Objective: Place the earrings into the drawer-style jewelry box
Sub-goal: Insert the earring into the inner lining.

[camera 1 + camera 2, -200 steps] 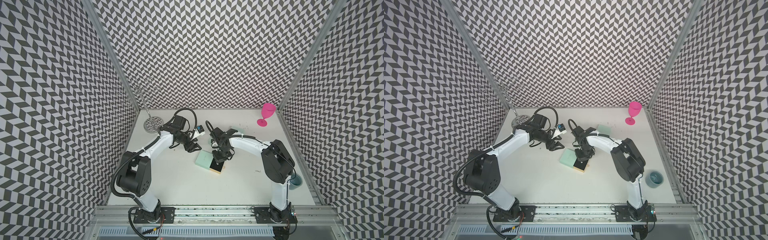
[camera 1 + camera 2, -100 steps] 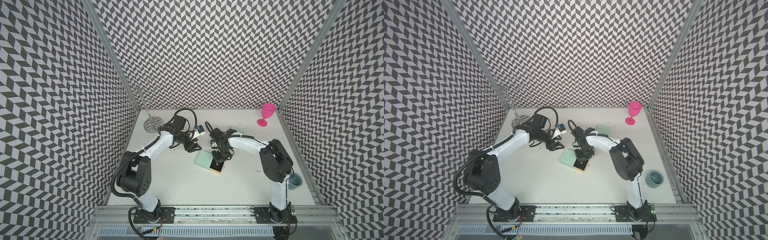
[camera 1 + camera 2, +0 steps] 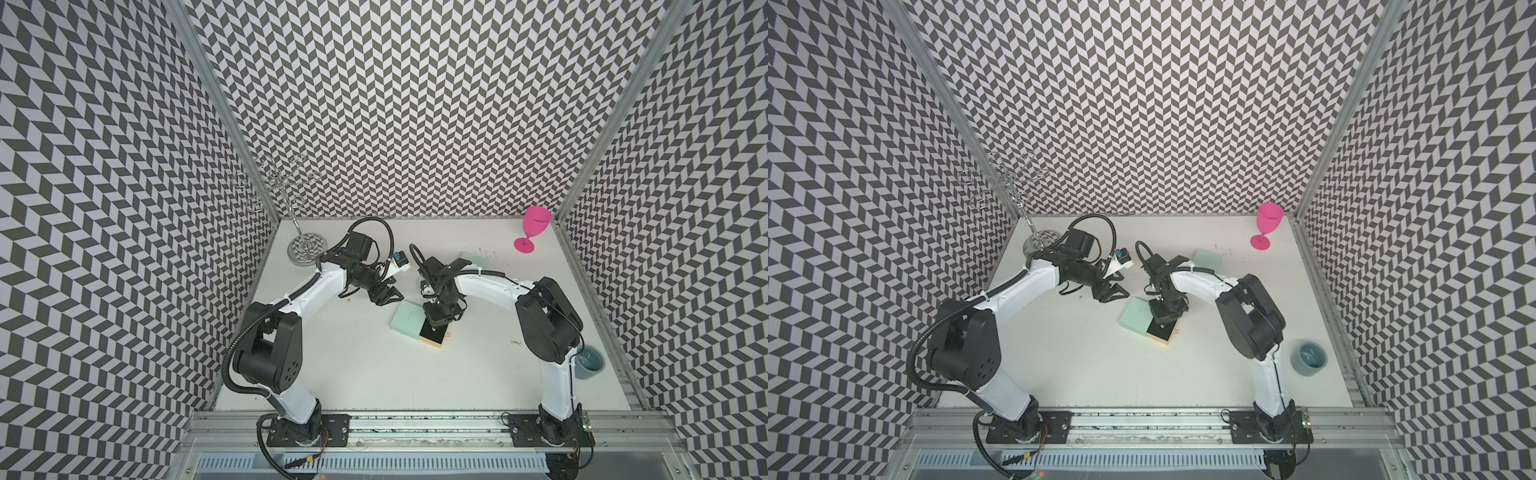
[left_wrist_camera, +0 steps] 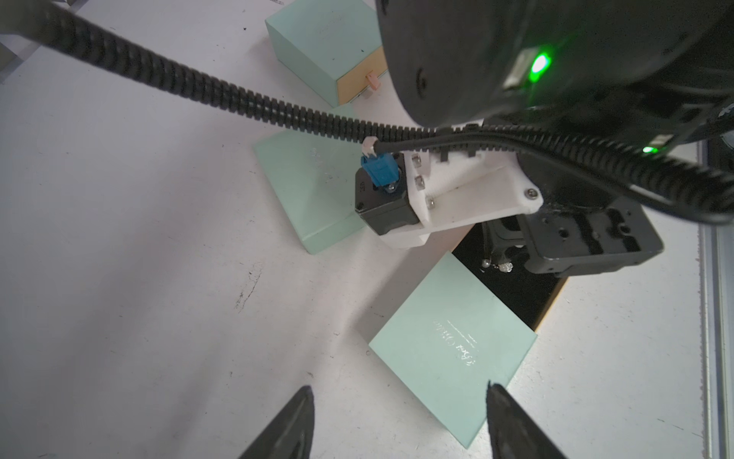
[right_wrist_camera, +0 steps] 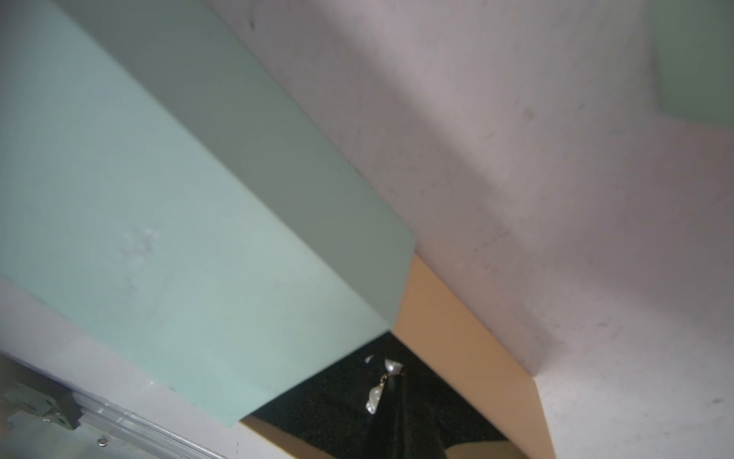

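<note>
Barely anything moving since a second ago: right gripper (image 3: 436, 326) still hanging over the pulled-out drawer (image 3: 432, 347), black-lined and tan-edged, pinching tight on a pearly earring (image 5: 374, 395). Left gripper (image 3: 385, 296) sitting half-spread and empty, just far-left of the matte mint jewelry box (image 3: 409, 324); bare white table (image 3: 374, 374) lying on its near side.

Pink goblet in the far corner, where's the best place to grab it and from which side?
I'd grip the pink goblet by its thin stem, between bowl and round foot. It stands upright in the far right corner with walls close behind and beside it, so come in level from the open table side.
</note>
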Tool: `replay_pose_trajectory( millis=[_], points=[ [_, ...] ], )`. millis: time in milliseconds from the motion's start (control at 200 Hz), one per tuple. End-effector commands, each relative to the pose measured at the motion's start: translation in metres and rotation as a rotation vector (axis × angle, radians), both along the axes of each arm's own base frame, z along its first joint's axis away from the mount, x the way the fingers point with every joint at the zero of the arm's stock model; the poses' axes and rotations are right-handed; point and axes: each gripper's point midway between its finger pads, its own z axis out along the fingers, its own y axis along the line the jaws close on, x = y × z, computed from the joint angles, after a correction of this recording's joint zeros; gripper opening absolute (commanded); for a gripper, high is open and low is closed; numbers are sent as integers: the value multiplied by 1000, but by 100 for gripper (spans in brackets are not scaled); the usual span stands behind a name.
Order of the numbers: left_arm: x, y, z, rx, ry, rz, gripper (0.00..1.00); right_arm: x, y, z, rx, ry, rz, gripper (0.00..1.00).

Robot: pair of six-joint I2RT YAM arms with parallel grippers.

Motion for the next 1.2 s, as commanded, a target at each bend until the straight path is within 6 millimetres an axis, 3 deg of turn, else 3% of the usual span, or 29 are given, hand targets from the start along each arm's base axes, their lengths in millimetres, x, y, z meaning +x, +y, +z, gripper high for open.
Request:
replay_pose_trajectory(
  millis=[0,591,971,1197],
  points=[
    [-3,-3,-1,-18,7,-15,70,3,7,-6,10,-3,24,6],
    [-2,-5,-1,-25,11,-11,70,4,5,-13,-12,2,48,9],
    [-2,-5,-1,-25,10,-14,70,18,4,37,-3,-97,13,11],
    [-2,-6,0,-28,7,-18,70,9,-2,44,6,-95,-5,12]
  ],
)
